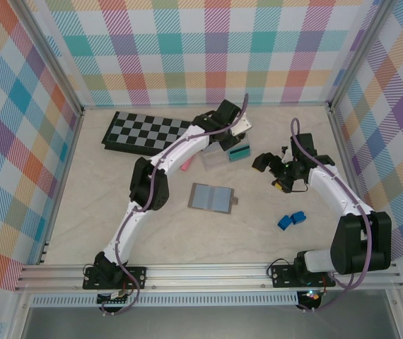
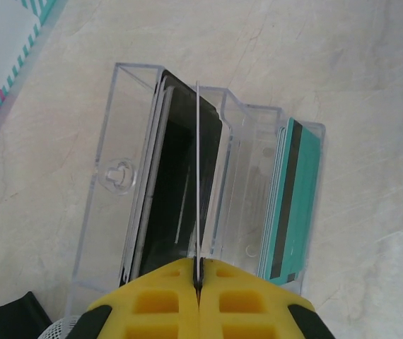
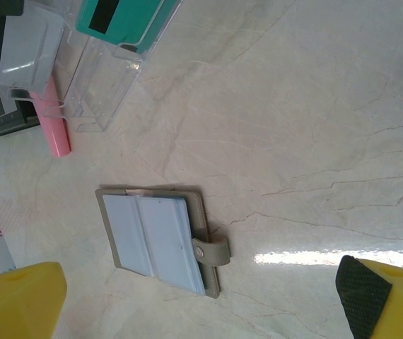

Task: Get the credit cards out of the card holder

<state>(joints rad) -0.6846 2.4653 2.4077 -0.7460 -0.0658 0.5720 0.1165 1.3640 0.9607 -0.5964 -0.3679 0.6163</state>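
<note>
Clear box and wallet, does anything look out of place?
Nothing spilled or damaged. The wallet lies open and flat. In the clear box, a teal card and a black card stand on edge in separate slots, and the left gripper pinches a thin card edge-on over it.

A pale beige tabletop (image 1: 117, 226) with a marble-like pattern of faint thin veins sits inside a three-sided enclosure. The back wall (image 1: 208, 49), left wall (image 1: 10, 141) and right wall (image 1: 399, 106) carry a bright plaid print of teal, pink, orange, purple, yellow and white, with diagonal hatching. Silver metal posts (image 1: 48, 60) stand at the rear corners where the walls meet. A slotted silver metal rail (image 1: 208, 272) runs along the tabletop's near edge, with a flat grey surface (image 1: 208, 321) beyond it. The light is soft and even. In the right wrist view, a white streak of glare (image 3: 307, 258) lies on the tabletop.
</note>
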